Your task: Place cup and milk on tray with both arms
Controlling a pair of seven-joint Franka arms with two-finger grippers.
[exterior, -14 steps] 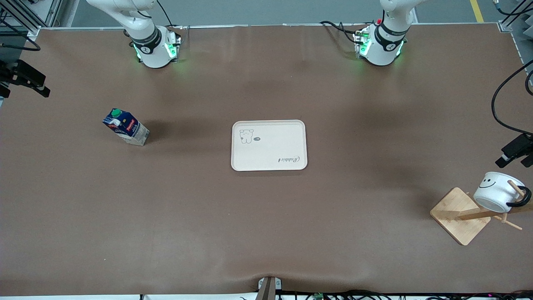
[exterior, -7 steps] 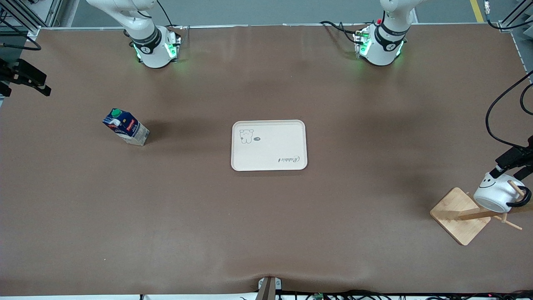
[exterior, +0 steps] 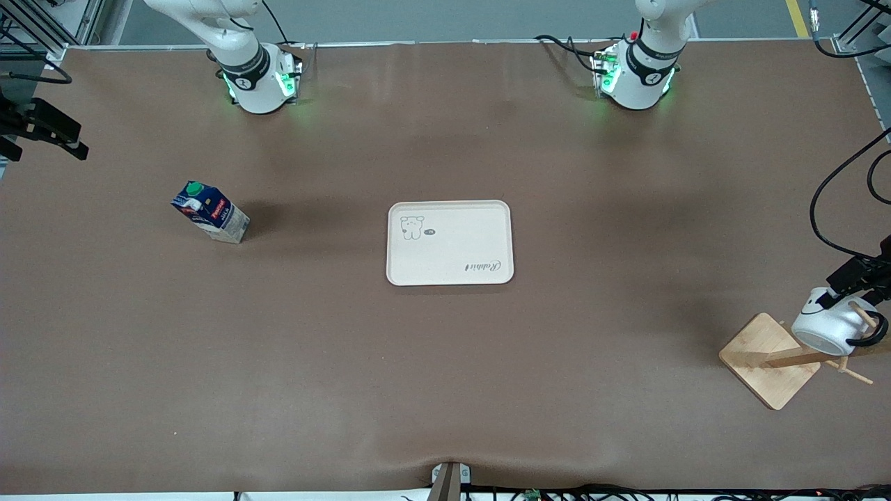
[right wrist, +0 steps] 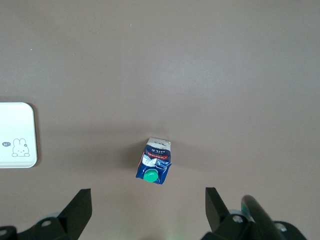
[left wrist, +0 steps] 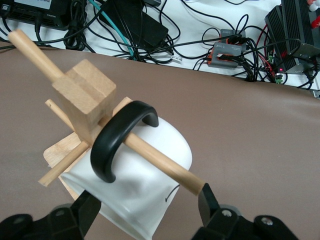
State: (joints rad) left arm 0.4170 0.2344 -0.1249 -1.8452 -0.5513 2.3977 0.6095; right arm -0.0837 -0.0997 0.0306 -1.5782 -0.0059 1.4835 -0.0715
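The cup [exterior: 825, 330] hangs by its black handle [left wrist: 117, 137] on a peg of a wooden rack [exterior: 766, 358] at the left arm's end of the table. My left gripper [exterior: 846, 289] is open with a finger on each side of the cup [left wrist: 150, 165], its jaws [left wrist: 147, 197] not closed on it. The milk [exterior: 210, 211] stands on the table toward the right arm's end. My right gripper [exterior: 49, 132] is open, high over the table by the milk [right wrist: 154, 166], with its jaws [right wrist: 147, 192] empty. The tray [exterior: 450, 242] lies empty mid-table.
The rack's post and pegs [left wrist: 82, 95] stick out around the cup. Cables and electronics boxes [left wrist: 150, 30] lie just off the table's edge by the rack. A corner of the tray [right wrist: 15, 135] shows in the right wrist view.
My left gripper has come down from above the rack onto the cup and now straddles it. My right gripper has hardly moved. The milk and tray have not moved.
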